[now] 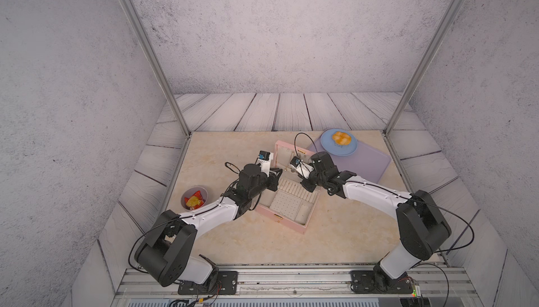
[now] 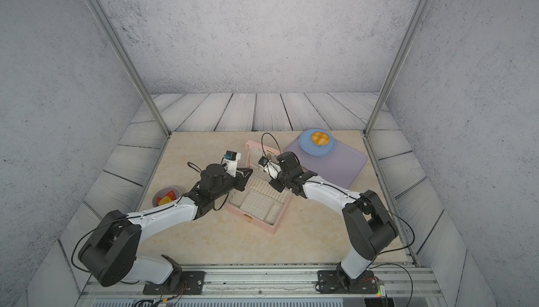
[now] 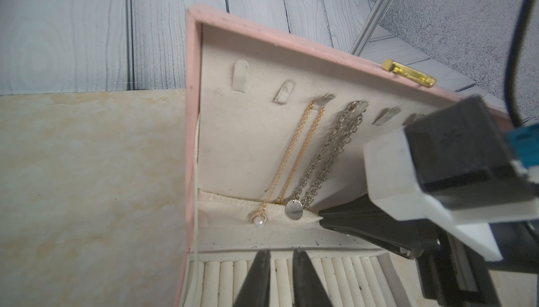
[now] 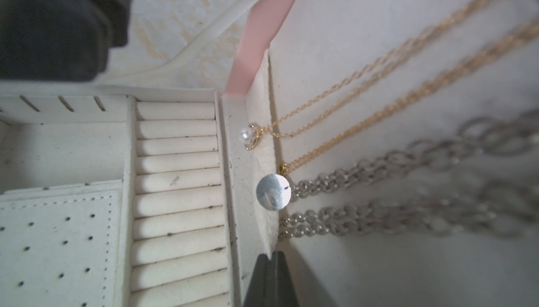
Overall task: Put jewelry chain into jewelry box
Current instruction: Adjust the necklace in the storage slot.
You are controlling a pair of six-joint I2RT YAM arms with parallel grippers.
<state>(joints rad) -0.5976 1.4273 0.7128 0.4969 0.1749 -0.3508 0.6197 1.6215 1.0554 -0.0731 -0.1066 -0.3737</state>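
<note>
Top views, both: one pale pink jewelry box [image 1: 291,227] open on the beige table [image 1: 233,247], lid [image 1: 284,156] upright at the far end. Two arms, left arm [image 1: 210,215] and right arm [image 1: 376,194], both reaching to the lid. Inside the base: one row of ring rolls [image 1: 291,189], one perforated panel [image 1: 287,205], small cream compartments beside it. One grey bowl [image 1: 204,191] by the left arm, holding red and yellow packets [image 1: 194,200]. One blue plate [image 1: 326,146] on one lilac mat [image 1: 376,162], carrying one orange bun [image 1: 339,138]. Chains too small to make out here.

Left wrist: six hook tabs [image 3: 239,78] across the lid's lining, the last partly hidden. Two chains on them. One jewelry chain [image 3: 288,155], thin and gold, hung on the third tab from the lid's side wall, dropping to one pearl pendant [image 3: 258,220] on the rim of the cream pocket [image 3: 230,206] at the lid's foot. One chunky silver chain [image 3: 329,156] on the fourth tab, ending in one round disc [image 3: 294,210]. Left gripper [image 3: 281,254] high above the box, jaws a narrow gap apart, nothing between them. Right gripper [image 3: 322,218] shut, tip at the pocket rim just beside the disc; cannot tell whether fabric is pinched.

Right wrist: same two chains against the lining, pearl and disc both on the pocket rim. Right gripper's fingers pressed together, touching neither pendant.
</note>
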